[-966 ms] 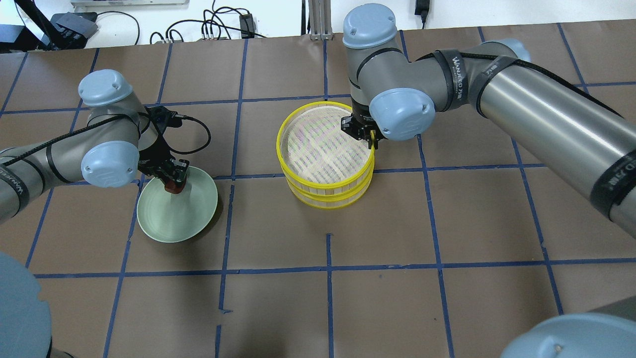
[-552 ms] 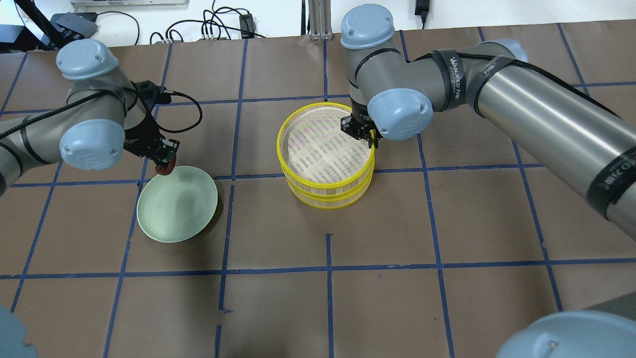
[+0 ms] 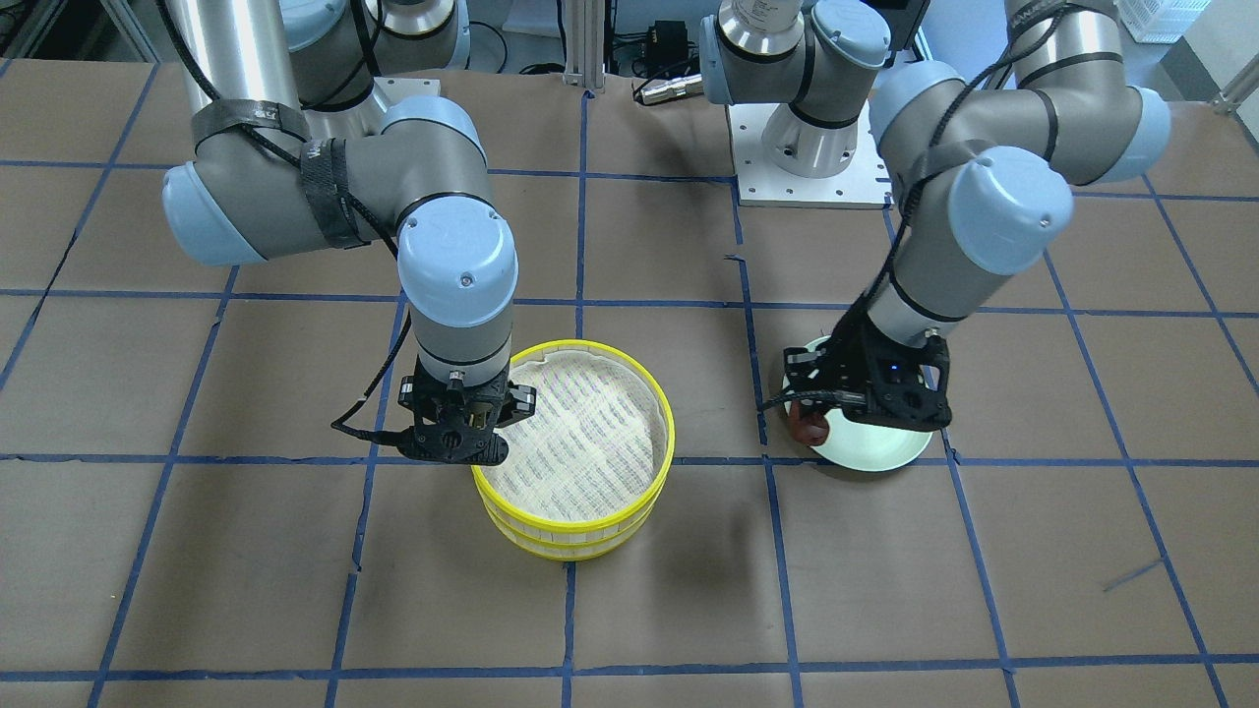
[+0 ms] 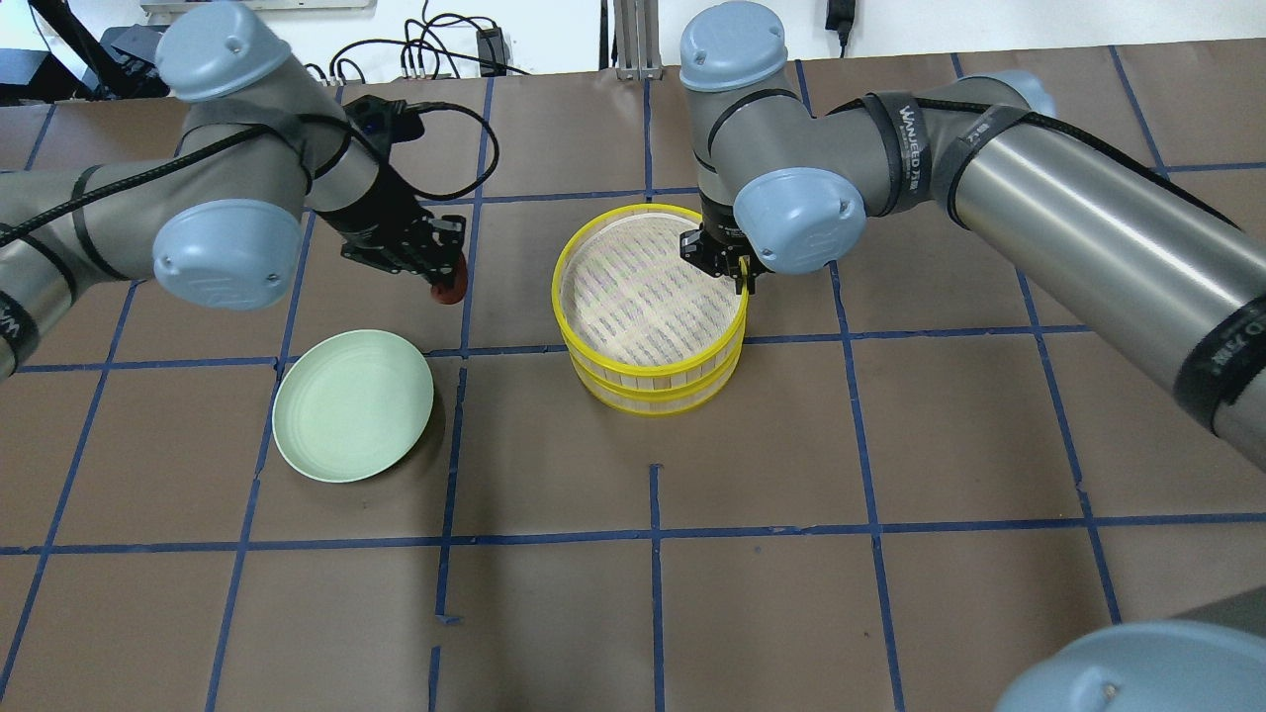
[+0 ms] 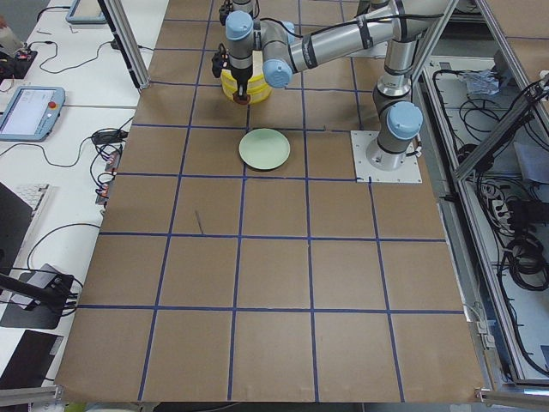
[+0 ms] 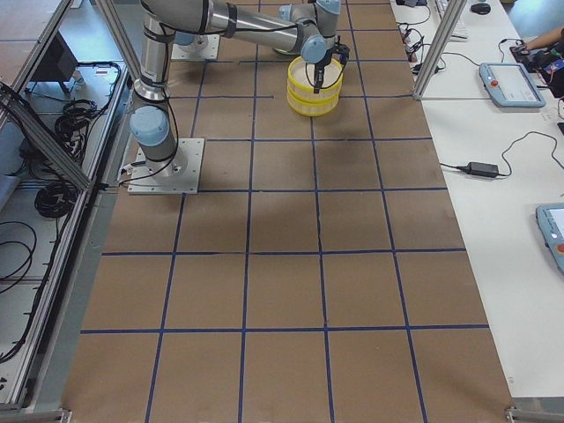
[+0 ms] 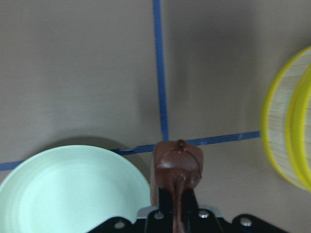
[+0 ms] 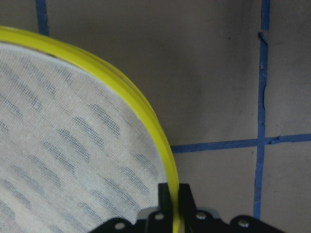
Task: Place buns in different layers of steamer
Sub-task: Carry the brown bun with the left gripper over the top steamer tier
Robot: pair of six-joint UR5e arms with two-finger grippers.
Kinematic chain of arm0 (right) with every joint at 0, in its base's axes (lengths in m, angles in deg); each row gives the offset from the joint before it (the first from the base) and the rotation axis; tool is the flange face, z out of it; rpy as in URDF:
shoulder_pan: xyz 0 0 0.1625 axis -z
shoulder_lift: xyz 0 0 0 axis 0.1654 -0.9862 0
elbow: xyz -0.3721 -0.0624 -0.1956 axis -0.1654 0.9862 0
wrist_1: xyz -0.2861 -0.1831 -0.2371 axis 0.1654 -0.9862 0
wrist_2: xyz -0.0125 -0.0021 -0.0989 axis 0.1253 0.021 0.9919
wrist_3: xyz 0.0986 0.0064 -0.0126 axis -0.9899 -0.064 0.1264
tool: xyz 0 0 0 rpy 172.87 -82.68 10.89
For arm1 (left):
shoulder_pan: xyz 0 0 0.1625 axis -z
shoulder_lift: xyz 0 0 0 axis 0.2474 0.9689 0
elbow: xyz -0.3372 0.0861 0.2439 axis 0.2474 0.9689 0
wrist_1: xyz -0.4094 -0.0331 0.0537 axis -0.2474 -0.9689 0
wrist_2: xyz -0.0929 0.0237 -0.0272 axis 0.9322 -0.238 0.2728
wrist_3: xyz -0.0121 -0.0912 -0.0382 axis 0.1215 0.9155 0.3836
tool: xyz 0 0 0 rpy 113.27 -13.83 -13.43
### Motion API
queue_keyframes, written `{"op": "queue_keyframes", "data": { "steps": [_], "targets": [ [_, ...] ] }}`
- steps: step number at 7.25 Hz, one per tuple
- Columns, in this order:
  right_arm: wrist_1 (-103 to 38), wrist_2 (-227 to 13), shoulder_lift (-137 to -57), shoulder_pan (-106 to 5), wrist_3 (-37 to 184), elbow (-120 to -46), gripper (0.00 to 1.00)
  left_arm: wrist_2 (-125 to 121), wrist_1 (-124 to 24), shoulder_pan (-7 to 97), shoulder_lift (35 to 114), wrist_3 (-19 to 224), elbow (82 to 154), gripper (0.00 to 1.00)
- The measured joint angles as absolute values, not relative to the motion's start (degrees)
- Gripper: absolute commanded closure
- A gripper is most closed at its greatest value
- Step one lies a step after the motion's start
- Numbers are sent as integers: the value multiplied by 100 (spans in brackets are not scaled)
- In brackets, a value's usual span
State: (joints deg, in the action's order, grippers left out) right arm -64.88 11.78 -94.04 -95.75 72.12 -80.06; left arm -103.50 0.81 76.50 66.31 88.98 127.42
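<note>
Left to right, seen from overhead: my left gripper is clenched on the reddish-brown bun, carried clear of the table between the green plate and the steamer's top layer, touching neither. The bun pokes out past the fingertips. I judge it light and perhaps slick, best pinched gently across its flat sides. My right gripper pinches the top layer's thin yellow rim, above the lower layer. No white bun shows.
</note>
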Motion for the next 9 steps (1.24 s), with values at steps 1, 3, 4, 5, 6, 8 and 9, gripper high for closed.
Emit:
{"op": "queue_keyframes", "data": {
  "steps": [1, 3, 4, 5, 6, 8, 9],
  "targets": [
    [-6464, 1183, -9403, -9574, 7214, -8010, 92, -10159, 96, 7912, 6670, 9441, 12614, 98],
    [-6451, 1178, -9408, -9569, 7204, -8025, 77, -9721, 120, 8067, 6715, 9826, 12519, 98],
    [-6450, 1159, -9408, -9569, 7199, -8037, 54, -9776, 122, 8078, 6711, 9656, 12535, 98],
    [-6452, 1139, -9406, -9569, 7191, -8051, 1, -9905, 117, 8080, 6716, 9501, 12541, 98],
    [-6459, 1144, -9405, -9568, 7144, -8062, 0, -9738, 120, 8084, 6733, 9743, 12504, 98],
    [-6458, 1159, -9468, -9481, 7108, -8023, 0, -9106, 190, 8086, 6801, 10287, 12471, 98],
    [-6429, 1123, -9646, -9279, 7284, -7994, 0, -8994, 261, 8093, 6875, 10365, 12471, 70]
  ]
}}
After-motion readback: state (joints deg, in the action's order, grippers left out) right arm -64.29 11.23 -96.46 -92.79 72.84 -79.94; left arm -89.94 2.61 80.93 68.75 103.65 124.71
